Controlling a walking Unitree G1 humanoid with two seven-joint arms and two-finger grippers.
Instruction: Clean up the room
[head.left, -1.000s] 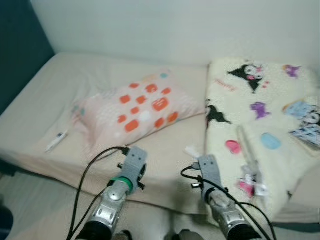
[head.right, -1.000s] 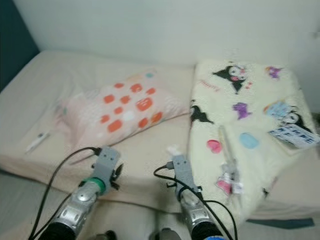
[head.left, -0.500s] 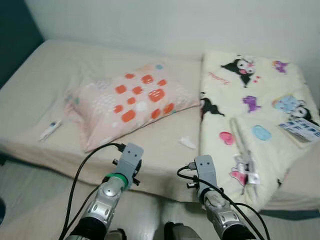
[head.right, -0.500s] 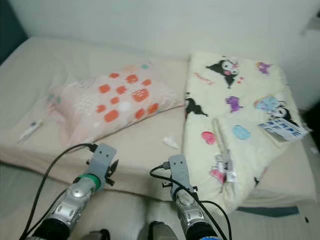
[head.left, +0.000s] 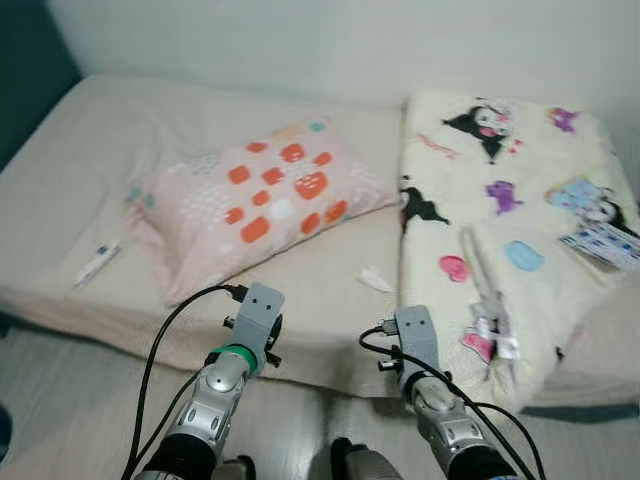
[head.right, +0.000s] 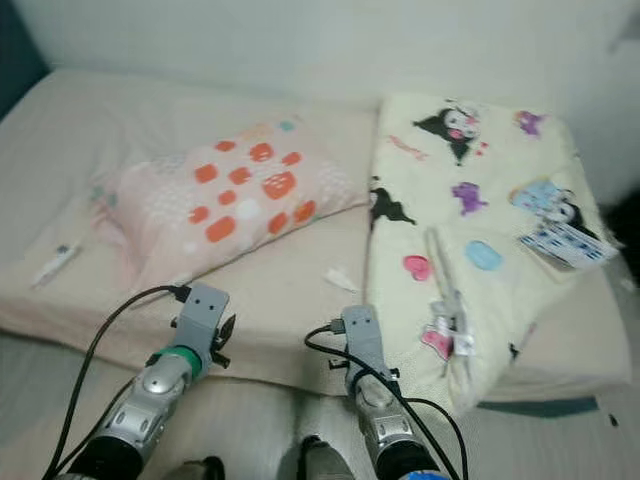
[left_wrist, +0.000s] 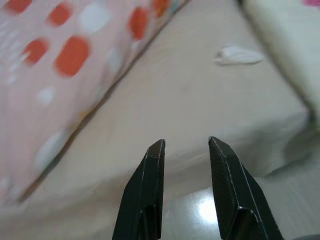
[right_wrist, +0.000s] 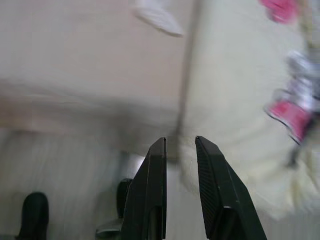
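Left eye view: robot at the bed's edge, nothing picked up yet.
The left gripper (head.left: 262, 305) and right gripper (head.left: 413, 325) hover low centre, jaws slightly spread and empty. A white scrap (head.left: 376, 279) lies mid-frame between pillow (head.left: 255, 205) and blanket (head.left: 500, 210); next, probably reach forward for it.

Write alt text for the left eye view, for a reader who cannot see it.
A beige bed holds a pink pillow with orange patches beside a cream cartoon-print blanket. A small white scrap lies between them, and a white tube-like item near the pillow's other side. In the foreground, the left gripper and right gripper hover empty at the bed's near edge.
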